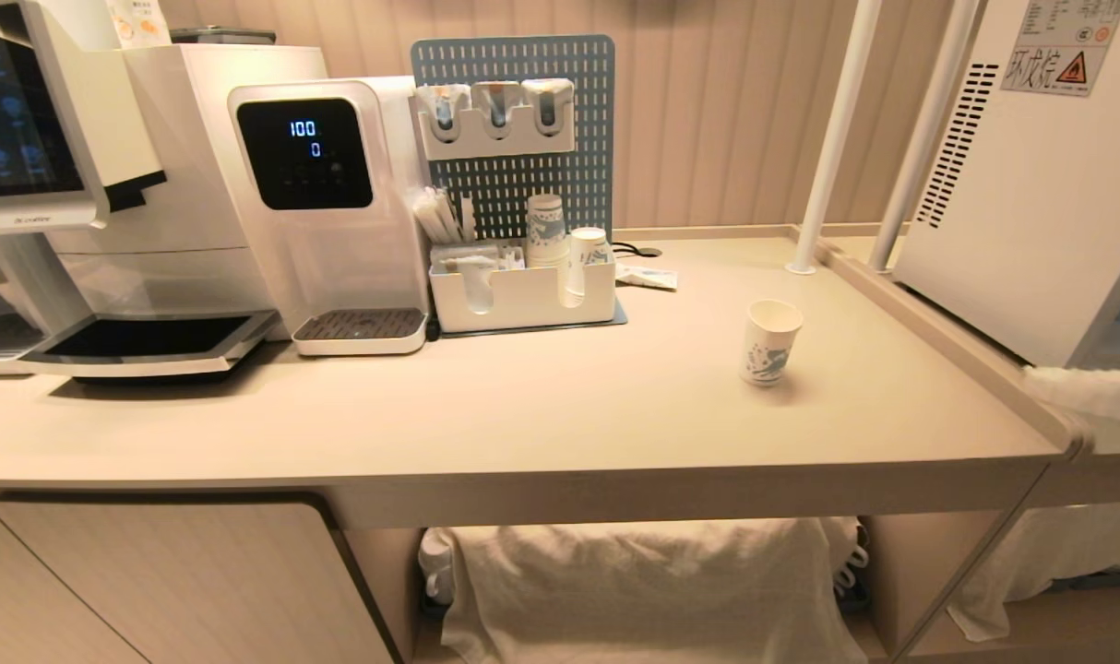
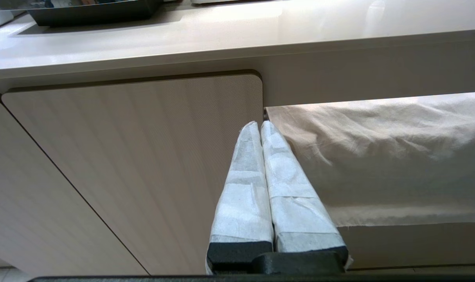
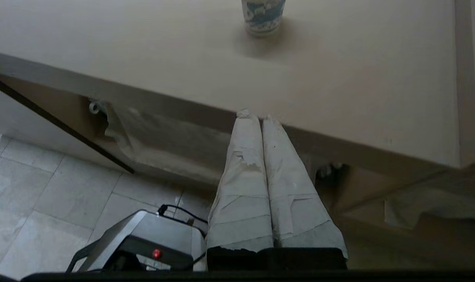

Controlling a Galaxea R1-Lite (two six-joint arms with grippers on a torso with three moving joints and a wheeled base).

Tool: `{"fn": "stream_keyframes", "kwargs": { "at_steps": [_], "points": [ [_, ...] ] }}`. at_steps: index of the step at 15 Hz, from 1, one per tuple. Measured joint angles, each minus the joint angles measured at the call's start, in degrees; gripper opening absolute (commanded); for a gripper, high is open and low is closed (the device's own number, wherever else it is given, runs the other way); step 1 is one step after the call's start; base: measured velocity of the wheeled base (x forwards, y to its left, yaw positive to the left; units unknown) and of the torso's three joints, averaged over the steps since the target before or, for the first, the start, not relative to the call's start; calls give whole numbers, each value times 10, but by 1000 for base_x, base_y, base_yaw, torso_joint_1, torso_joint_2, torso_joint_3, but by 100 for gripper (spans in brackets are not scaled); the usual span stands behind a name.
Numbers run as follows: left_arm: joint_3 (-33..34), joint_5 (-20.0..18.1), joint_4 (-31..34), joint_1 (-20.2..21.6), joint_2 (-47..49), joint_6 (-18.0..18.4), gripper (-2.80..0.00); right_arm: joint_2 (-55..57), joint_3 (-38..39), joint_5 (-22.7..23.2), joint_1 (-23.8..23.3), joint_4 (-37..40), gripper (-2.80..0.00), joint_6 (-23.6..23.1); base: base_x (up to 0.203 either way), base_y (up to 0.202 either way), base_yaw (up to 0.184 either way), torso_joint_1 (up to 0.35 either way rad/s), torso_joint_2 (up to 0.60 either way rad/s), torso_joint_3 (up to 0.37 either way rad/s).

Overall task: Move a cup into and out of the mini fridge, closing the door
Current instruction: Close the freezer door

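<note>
Now cup (image 1: 769, 342) upright on counter (image 1: 523, 406), clear of mini fridge (image 1: 1030, 175) to its right. Right gripper (image 3: 257, 114) pressed closed, empty, above counter edge before mini fridge. Left gripper (image 2: 259, 124) closed, empty, before cabinet door (image 2: 135, 168).

Warm, even indoor light fills the head view, sharp throughout, with straight lines bowing slightly toward the edges. The cup (image 1: 769, 341) casts a soft shadow on the bench (image 1: 542, 406). In the left wrist view glare whitens the bench top beyond the shut jaws. The right wrist view is dim and murky.
</note>
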Motion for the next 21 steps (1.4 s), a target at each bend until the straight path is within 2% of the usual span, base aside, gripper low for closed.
{"fn": "stream_keyframes", "kwargs": {
  "at_steps": [4, 7, 10, 13, 15, 17, 18, 19, 21],
  "points": [
    [0, 0, 0, 0, 0, 0, -280, -160, 73, -46, -1, 134, -280, 3, 0, 0, 0, 0, 0, 0],
    [0, 0, 0, -1, 0, 0, -280, -299, 205, -62, -5, 159, -280, 4, 0, 0, 0, 0, 0, 0],
    [0, 0, 0, 0, 0, 0, -280, -421, 347, -74, -8, 110, -280, 4, 0, 0, 0, 0, 0, 0],
    [0, 0, 0, 0, 0, 0, -280, -491, 421, -82, -12, 2, -280, -2, 0, 0, 0, 0, 0, 0],
    [0, 0, 0, 0, 0, 0, -280, -545, 446, -90, -16, -64, -280, -6, 0, 0, 0, 0, 0, 0],
    [0, 0, 0, 0, 0, -1, -280, -595, 467, -113, -20, -102, -280, 18, 0, 0, 0, 0, 0, 0],
    [0, 0, 0, 0, 0, -2, -280, -609, 478, -125, -21, -112, -280, 42, 0, 0, 0, 0, 0, 0],
    [0, 0, 0, 0, 0, -2, -280, -619, 484, -129, -22, -111, -280, 48, 0, 0, 0, 0, 0, 0],
    [0, 0, 0, 0, 0, -2, -280, -630, 488, -128, -23, -112, -280, 29, 0, 0, 0, 0, 0, 0]
  ]
}}
